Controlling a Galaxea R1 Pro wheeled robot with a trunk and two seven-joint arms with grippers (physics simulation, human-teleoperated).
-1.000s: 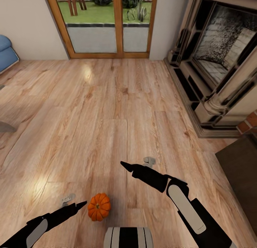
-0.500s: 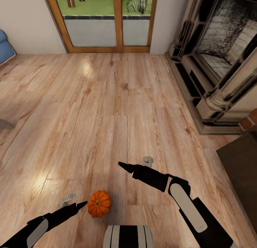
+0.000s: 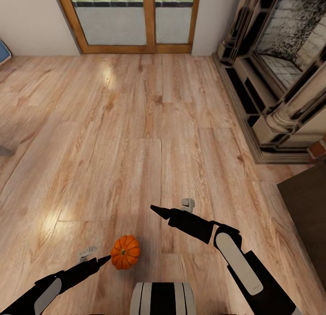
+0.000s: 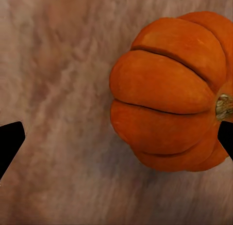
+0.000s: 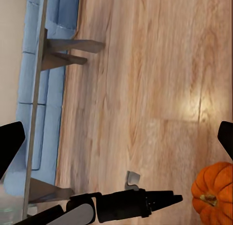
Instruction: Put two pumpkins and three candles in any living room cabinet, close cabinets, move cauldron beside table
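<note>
Closing now risks trouble: your left gripper [image 4: 116,137], jaws spread wide, sits off-centre beside the pumpkin [image 3: 125,252], so one finger could nudge it rolling across the floor [image 3: 136,138]. Your right gripper [image 5: 116,137] hangs beyond the pumpkin, jaws also spread, holding nothing.

Ahead of me the light wooden plank floor [image 3: 136,138] runs to wood-framed glass doors [image 3: 136,20], a stone fireplace [image 3: 280,79] stands at my right, and a blue sofa [image 5: 43,79] lines the wall.

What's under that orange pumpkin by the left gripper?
The small bright-orange ribbed pumpkin sits directly on the light wooden plank floor, beside the open left gripper. The spot beneath it is covered.
</note>
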